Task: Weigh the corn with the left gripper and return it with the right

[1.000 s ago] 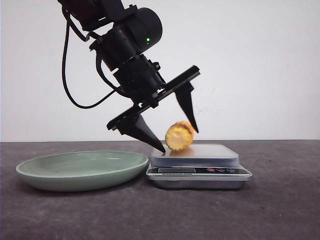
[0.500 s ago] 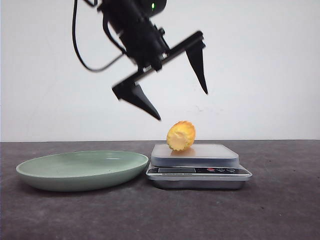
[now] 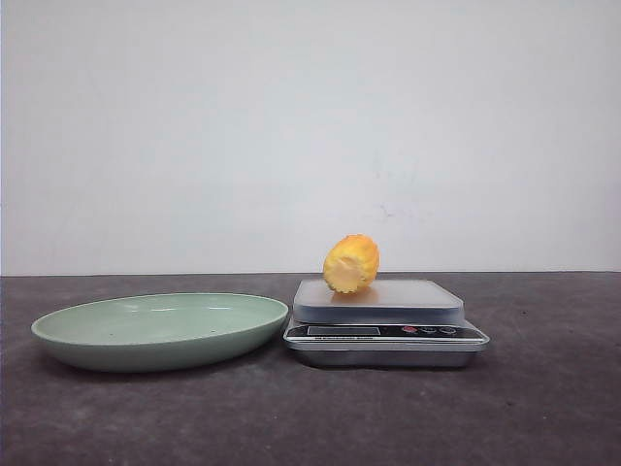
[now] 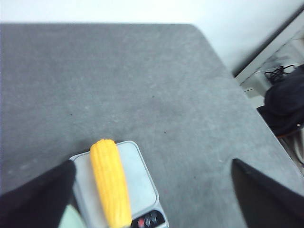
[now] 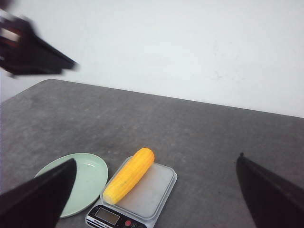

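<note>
The corn point(image 3: 350, 263) lies on the scale's platform point(image 3: 408, 291), its paler blunt end facing the front camera, and nothing touches it. No gripper shows in the front view. In the left wrist view the corn point(image 4: 110, 180) sits well below my left gripper point(image 4: 152, 163), which is open and empty, fingers point(image 4: 33, 199) spread wide. My right gripper point(image 5: 157, 158) is also open and empty, high above and back from the corn point(image 5: 129, 175). The left arm's finger point(image 5: 35, 53) shows blurred at the upper left of the right wrist view.
A shallow green plate point(image 3: 160, 330) rests directly left of the silver digital scale point(image 3: 383, 335), almost touching it. The dark grey table ends at a white wall behind. Off the table's right edge lies dark clutter point(image 4: 285, 104).
The left gripper, open around the corn a second ago, rose up and left the front view. The corn stayed on the scale.
</note>
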